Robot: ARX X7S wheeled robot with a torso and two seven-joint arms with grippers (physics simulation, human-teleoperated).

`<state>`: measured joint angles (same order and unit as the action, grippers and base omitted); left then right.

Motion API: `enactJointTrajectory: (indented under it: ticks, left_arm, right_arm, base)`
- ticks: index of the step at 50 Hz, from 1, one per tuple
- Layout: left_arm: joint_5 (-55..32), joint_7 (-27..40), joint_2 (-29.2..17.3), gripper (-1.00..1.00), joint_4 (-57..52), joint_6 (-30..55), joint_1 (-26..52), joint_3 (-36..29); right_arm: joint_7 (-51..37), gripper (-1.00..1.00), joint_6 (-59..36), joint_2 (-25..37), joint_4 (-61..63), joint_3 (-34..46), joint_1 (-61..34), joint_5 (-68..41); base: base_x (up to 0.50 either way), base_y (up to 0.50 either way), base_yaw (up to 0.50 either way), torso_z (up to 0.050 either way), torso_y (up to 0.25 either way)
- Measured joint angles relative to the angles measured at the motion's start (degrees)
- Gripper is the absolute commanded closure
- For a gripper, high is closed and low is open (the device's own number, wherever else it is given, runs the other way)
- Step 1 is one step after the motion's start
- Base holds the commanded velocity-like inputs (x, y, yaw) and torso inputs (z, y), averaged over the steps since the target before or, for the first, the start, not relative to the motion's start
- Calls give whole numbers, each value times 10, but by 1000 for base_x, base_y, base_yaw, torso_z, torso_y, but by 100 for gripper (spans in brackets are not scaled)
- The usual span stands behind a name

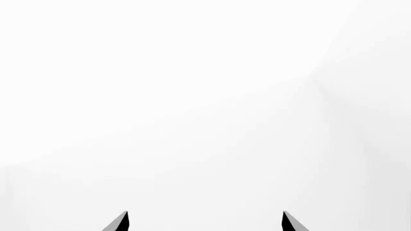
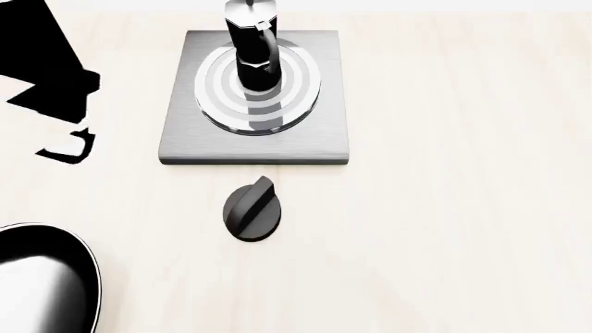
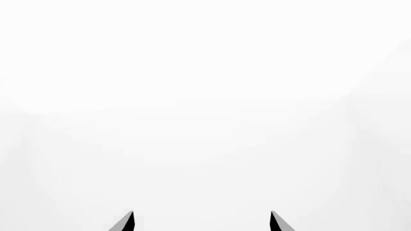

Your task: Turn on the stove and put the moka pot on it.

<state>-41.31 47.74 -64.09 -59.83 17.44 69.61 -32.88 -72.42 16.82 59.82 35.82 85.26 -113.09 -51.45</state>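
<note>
The moka pot (image 2: pixel 254 55) stands upright on the burner rings of the grey stove (image 2: pixel 306 142) at the far middle of the table; its silver lid is cut off by the head view's top edge. The round black knob (image 2: pixel 254 209) lies just in front of the plate. My left gripper (image 1: pixel 205 221) is open, and its wrist view shows only blank white. My right gripper (image 3: pixel 202 221) is open too, also facing blank white, and it does not show in the head view. Neither gripper holds anything.
A black frying pan (image 2: pixel 46 277) with a shiny inside sits at the near left corner. A black part of my left arm (image 2: pixel 46 69) hangs over the table's far left, apart from the stove. Light wooden tabletop (image 2: pixel 462 208) stretches to the right.
</note>
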Motion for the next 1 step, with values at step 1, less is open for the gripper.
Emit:
enactJointTrajectory:
  ticks: [1]
  left_arm:
    - [-2, 7, -6, -100, 0, -5, 13, -15]
  right_arm:
    - [-4, -100, -3, 8, 8, -1, -2, 1]
  base:
    - [0, 0, 0, 0, 0]
